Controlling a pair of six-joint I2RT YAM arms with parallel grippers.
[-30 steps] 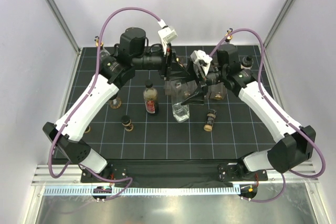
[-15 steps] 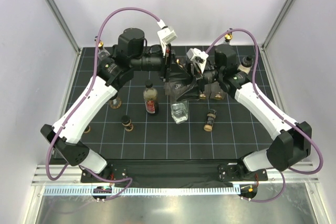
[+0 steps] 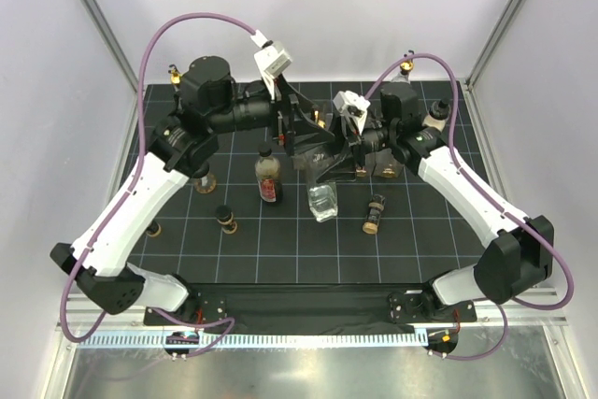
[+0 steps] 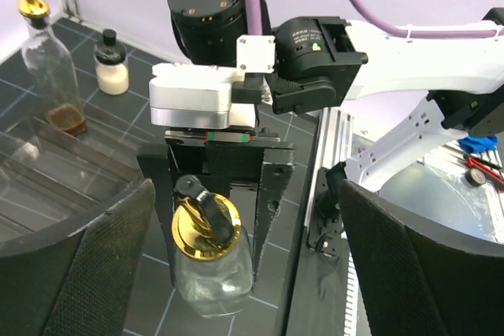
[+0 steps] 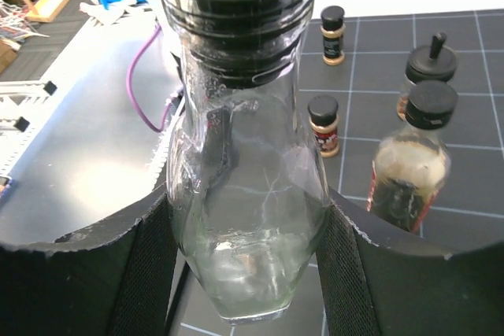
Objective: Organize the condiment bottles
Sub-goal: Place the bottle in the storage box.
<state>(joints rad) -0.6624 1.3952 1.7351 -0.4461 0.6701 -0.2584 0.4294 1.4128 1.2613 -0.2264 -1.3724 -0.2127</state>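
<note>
A tall clear bottle (image 5: 248,218) with a gold pourer top (image 4: 206,224) hangs upright over the mat's middle, also seen from above as the clear bottle (image 3: 323,199). My right gripper (image 5: 248,273) is shut on its belly, both pads pressed to the glass. My left gripper (image 4: 244,273) stands wide open above and behind that bottle, touching nothing; from above the left gripper (image 3: 301,130) sits just back of the right gripper (image 3: 327,167). Other condiment bottles stand about: a brown red-labelled one (image 3: 268,175), a short black-capped one (image 3: 226,220), one lying on its side (image 3: 374,214).
A clear plastic rack (image 4: 55,171) lies back of centre, mostly under the arms. A gold-spouted bottle (image 4: 39,37) and a white-filled bottle (image 4: 111,64) stand beyond it. Small bottles (image 3: 204,182) (image 3: 154,228) stand at the mat's left. The metal table edge (image 3: 308,338) runs along the front.
My right gripper closed on the clear bottle. My left gripper, shut on the bottle's top before, has opened, let go and risen a little.
</note>
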